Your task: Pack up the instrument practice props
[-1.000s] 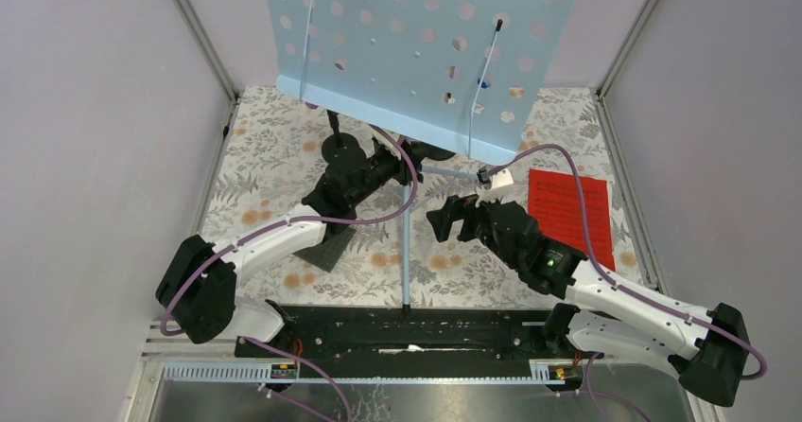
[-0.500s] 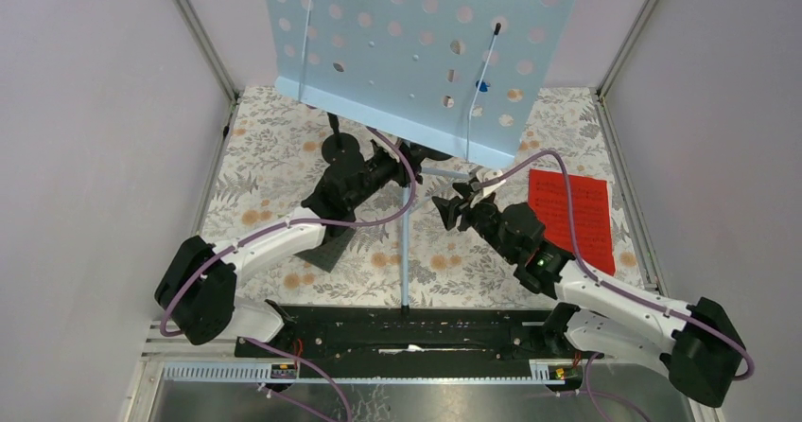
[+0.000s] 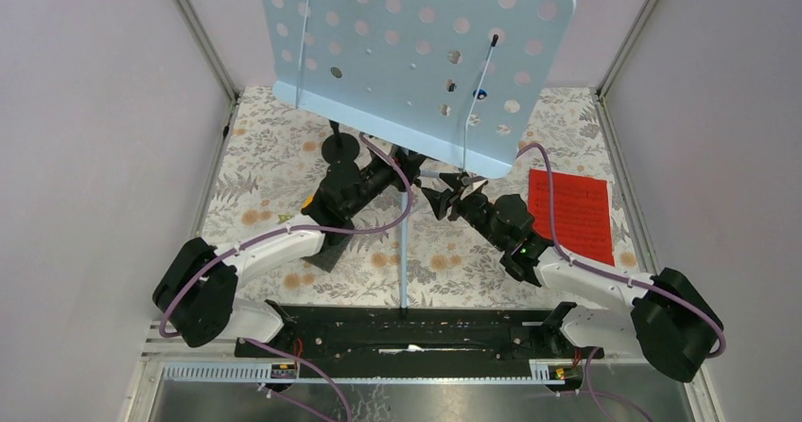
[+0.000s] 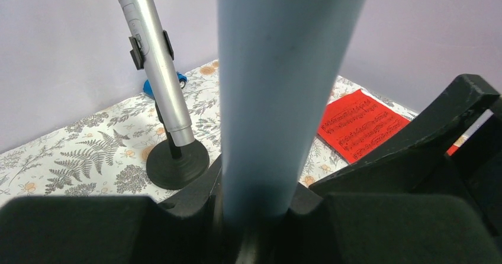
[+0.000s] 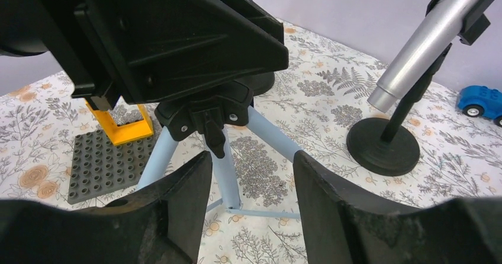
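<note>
The pale-blue perforated sheet-music holder (image 3: 407, 53) stands mid-table on tripod legs (image 5: 228, 175). My left gripper (image 3: 392, 171) is shut on its pale-blue pole (image 4: 278, 98), just above the black tripod hub (image 5: 204, 116). My right gripper (image 3: 444, 195) is open and empty, its fingers (image 5: 171, 216) close to the tripod hub and not touching it. A silver microphone (image 4: 155, 57) stands in a black round-based mount (image 4: 177, 163) behind the stand. A red music sheet (image 3: 570, 214) lies flat at the right. The purple microphone and white sheet are out of view.
An orange brick (image 5: 121, 125) on a dark grey studded plate (image 5: 103, 166) sits left of the tripod, partly under my left arm. A small blue toy car (image 5: 479, 101) is near the back wall. Grey walls close the table on three sides.
My right gripper has moved up and left to the tripod hub, staying open. The holder's top has tilted slightly. My left gripper has kept its hold on the pole.
</note>
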Controlling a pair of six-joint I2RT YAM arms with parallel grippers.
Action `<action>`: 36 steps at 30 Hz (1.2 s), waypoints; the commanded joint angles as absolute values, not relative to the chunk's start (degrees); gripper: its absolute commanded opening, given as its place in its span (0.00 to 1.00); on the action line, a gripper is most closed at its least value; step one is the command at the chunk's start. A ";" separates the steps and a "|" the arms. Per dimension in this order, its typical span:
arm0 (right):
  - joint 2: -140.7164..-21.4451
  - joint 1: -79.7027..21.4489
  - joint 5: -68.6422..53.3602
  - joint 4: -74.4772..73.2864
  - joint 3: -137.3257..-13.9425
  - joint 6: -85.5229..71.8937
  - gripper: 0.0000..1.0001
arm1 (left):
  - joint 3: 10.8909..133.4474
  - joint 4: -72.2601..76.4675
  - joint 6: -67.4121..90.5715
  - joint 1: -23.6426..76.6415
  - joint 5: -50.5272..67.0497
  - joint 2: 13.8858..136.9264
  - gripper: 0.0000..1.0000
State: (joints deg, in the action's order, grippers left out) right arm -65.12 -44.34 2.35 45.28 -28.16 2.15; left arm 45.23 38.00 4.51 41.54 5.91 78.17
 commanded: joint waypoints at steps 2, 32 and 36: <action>-68.42 -43.65 -1.10 54.54 -28.23 4.01 0.58 | 39.25 34.60 17.22 41.89 1.62 79.30 0.00; -67.60 -43.02 -7.26 56.06 -26.73 9.38 0.56 | 38.10 38.81 16.79 40.24 3.33 84.73 0.00; -65.53 -43.03 -7.31 54.52 -26.18 10.37 0.57 | 38.16 38.85 16.92 40.20 3.60 84.92 0.00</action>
